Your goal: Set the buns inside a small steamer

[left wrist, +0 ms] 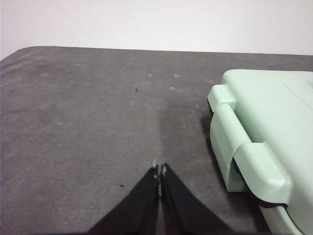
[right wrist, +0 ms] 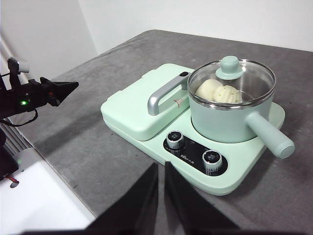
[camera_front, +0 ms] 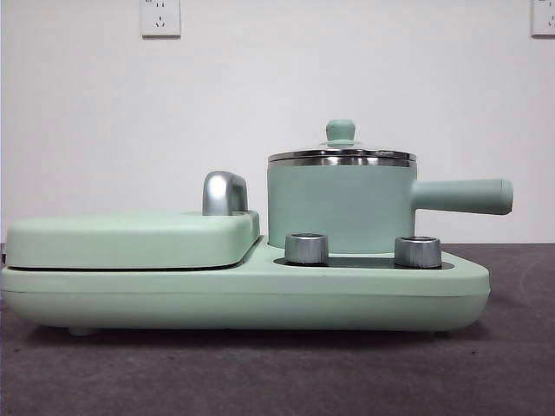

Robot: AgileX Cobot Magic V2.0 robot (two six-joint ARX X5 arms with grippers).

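My right gripper [right wrist: 161,169]: jaws nearly closed, empty, raised clear of cooker. My left gripper [left wrist: 159,171]: pinched closed, empty, over grey table [left wrist: 88,122]. Cream-white smooth bun [right wrist: 208,89] and white ridged bun [right wrist: 227,94] both inside mint-green steamer pot [right wrist: 230,117], glass lid [right wrist: 234,76] on. Task looks complete. Best move, I judge: stay clear, avoid long handle [right wrist: 271,135].

Mint-green steamer [right wrist: 230,115] upright on the cooker's right side, handle straight out, glass lid [right wrist: 231,81] on. Inside, side by side: smooth cream bun [right wrist: 208,89], ridged white bun [right wrist: 228,94].
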